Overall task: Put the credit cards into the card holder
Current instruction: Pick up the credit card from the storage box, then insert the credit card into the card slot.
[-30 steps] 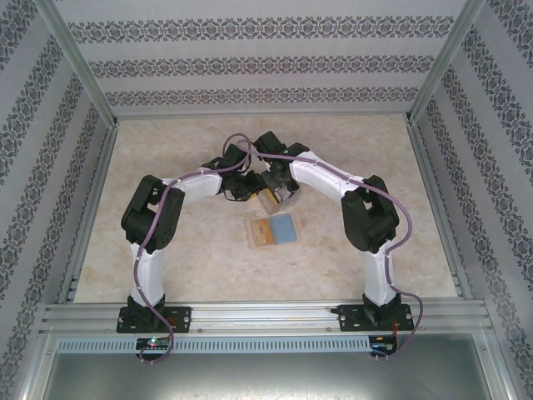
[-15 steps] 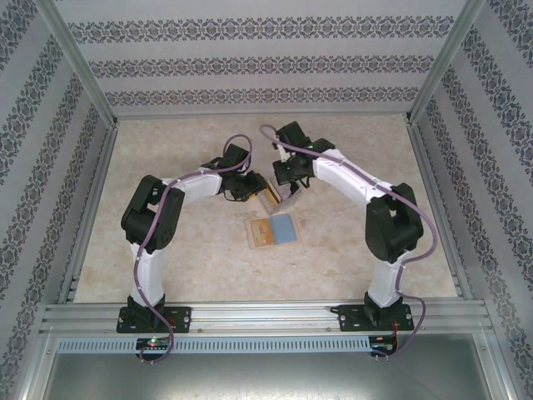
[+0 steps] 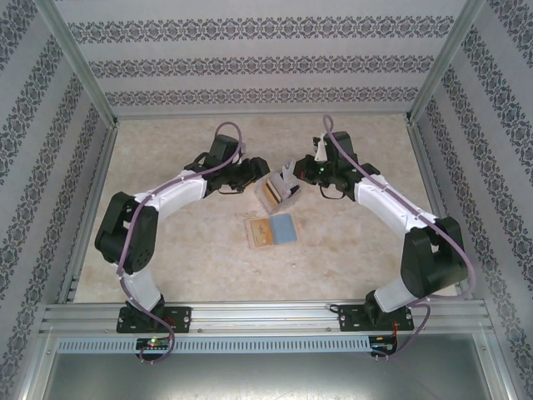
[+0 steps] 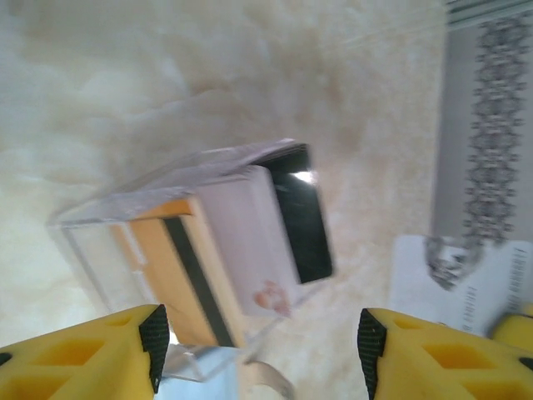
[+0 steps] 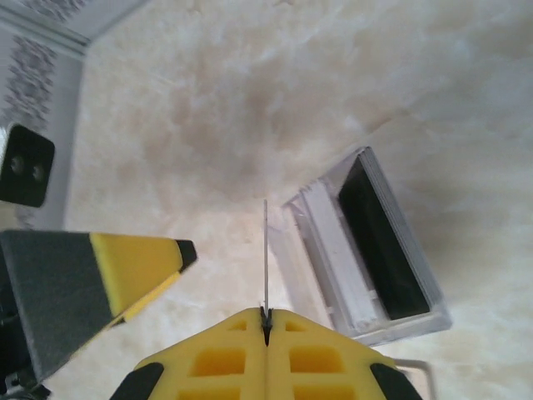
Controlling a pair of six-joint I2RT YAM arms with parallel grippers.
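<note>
Though the right pincer [image 5: 266, 315] clamped one thin white plastic card [image 5: 266, 250], the others [image 4: 250, 233] sat in the clear plastic box [image 3: 277, 193] before the parted left pincer [image 4: 260, 337]; the flat tan card holder [image 3: 271, 231] waited nearby.

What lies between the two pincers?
In the top external view, the clear plastic box of upright cards lies between the open left pincer and the right pincer, shut on a thin white card.

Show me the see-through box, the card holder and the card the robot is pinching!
clear box [image 4: 166, 182], left wrist view, on its see-through top wall.
card holder [image 3: 256, 230], top view, on its tan left half.
held card [image 5: 266, 250], right wrist view, on its thin edge.
</note>
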